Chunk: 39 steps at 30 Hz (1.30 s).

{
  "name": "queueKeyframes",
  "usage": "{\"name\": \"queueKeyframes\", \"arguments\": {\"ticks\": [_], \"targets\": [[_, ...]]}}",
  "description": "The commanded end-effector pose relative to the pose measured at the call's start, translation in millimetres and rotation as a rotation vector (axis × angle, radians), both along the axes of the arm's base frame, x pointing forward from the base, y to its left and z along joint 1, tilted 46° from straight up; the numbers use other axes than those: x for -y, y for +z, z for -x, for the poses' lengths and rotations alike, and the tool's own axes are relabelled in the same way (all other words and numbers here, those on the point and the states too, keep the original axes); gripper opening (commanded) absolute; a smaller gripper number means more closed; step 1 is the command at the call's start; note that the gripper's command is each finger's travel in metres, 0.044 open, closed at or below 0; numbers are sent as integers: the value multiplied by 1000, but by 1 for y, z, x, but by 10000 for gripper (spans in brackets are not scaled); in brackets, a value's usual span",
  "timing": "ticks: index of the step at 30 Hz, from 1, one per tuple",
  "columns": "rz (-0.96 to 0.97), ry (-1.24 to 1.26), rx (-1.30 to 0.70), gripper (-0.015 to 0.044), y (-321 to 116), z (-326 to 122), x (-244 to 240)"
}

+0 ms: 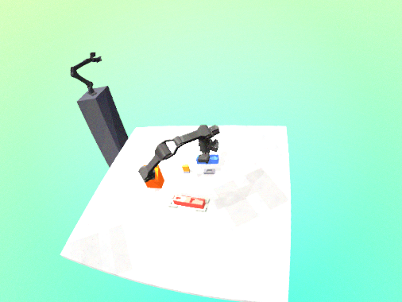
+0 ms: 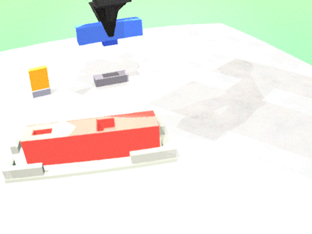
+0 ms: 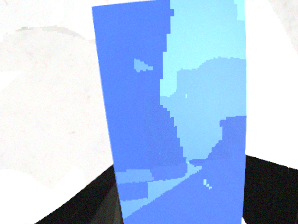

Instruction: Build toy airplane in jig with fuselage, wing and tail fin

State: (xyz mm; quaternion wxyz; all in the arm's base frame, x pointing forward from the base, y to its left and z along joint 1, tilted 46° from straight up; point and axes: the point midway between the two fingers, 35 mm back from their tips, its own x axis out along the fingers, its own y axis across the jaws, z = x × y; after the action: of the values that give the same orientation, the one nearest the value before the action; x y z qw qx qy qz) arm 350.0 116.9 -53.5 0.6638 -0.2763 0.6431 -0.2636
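Observation:
The red fuselage (image 1: 188, 203) (image 2: 91, 150) lies in the pale cradle (image 2: 155, 155), its two top sockets uncovered. My gripper (image 1: 203, 158) (image 2: 110, 36) (image 3: 180, 172) is shut on the blue wing (image 1: 214, 159) (image 2: 131, 27) (image 3: 135, 115) near the middle of its length. The wing is roughly level, its tab showing underneath, and hangs above and behind the grey wing stand (image 1: 209, 172) (image 2: 110, 81) in the exterior view. The far fingertip is hidden there by the wing and near finger. The orange tail fin (image 1: 185, 168) (image 2: 39, 79) stands upright in its small grey holder (image 2: 41, 93).
An orange block (image 1: 156, 181) is beside the arm's base. A dark pedestal (image 1: 97, 119) with another arm (image 1: 81, 79) on it rises beyond the table's left edge. The fin holder is left of the wing stand, and the cradle is nearer the camera in the exterior view.

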Motion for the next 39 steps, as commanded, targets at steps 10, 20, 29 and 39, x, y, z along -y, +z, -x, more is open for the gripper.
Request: {"name": "queueKeyframes", "arguments": {"ticks": [10,20,29,39], "targets": [[-4,-4,-14,0,31,7,-30],[-8,59,-80,0,46,5,-19],[-13,165,-182,0,66,0,4],[-14,283,-293,0,86,-2,30]]}}
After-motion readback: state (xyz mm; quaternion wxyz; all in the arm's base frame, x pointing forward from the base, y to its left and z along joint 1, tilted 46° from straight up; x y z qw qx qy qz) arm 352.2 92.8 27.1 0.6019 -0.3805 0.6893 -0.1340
